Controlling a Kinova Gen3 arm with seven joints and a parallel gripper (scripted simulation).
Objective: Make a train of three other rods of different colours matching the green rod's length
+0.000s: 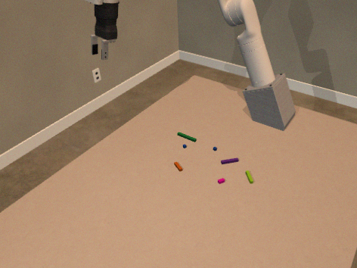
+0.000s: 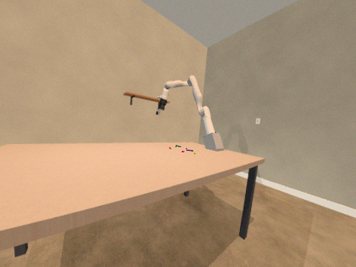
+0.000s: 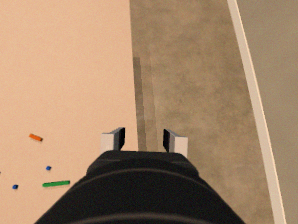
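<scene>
Pincer [image 1: 99, 49] hangs high above the counter's [image 1: 113, 212] edge, fingers wide apart and nothing between them. Well off to one side and far below lie the rods: green rod [image 1: 187, 137], two blue rods [image 1: 184, 146] [image 1: 215, 148] just beside it, orange rod [image 1: 178, 166], purple rod [image 1: 229, 160], magenta rod [image 1: 221, 181], lime rod [image 1: 249, 176], all flat and apart. From the wrist view only green, orange and the blues show; in the exterior view the rods are mere specks.

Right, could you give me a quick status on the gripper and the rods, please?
Gripper open, empty, high beyond the table edge. Green rod flat; blue, orange, purple, magenta and lime rods scattered apart, no train begun. Nothing in the way.
</scene>
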